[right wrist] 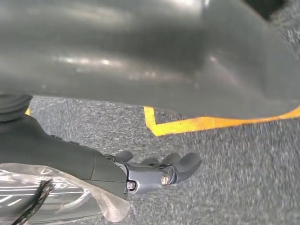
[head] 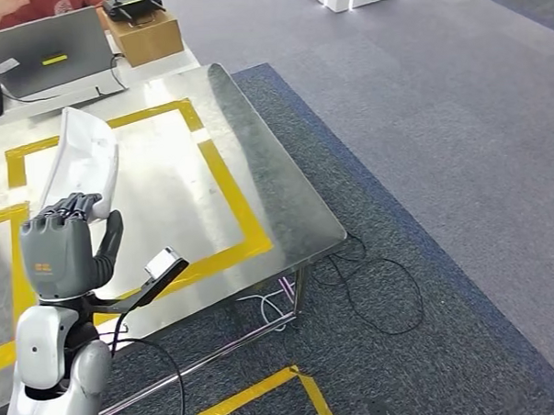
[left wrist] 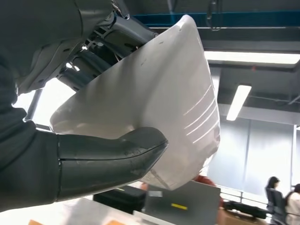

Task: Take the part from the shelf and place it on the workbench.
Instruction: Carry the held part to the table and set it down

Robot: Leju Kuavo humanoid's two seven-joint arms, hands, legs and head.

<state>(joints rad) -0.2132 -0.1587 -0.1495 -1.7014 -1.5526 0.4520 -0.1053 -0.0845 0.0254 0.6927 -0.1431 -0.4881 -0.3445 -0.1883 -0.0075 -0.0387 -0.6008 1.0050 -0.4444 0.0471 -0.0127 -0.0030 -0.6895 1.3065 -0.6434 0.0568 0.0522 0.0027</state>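
my left hand grips the white part above the workbench to set it down, while my right hand hangs apparently loose, fingers somewhat apart, holding nothing.

The surface is bare sheet metal, brushed and a bit reflective, with glossy yellow tape stuck on it. The part over its taped area looks like smooth white plastic, slightly shiny with faint scuff lines. The left robot hand gripping it is matt grey plastic. Beyond the surface's far edge is a plain cardboard box. The floor beside it is rough grey carpet.
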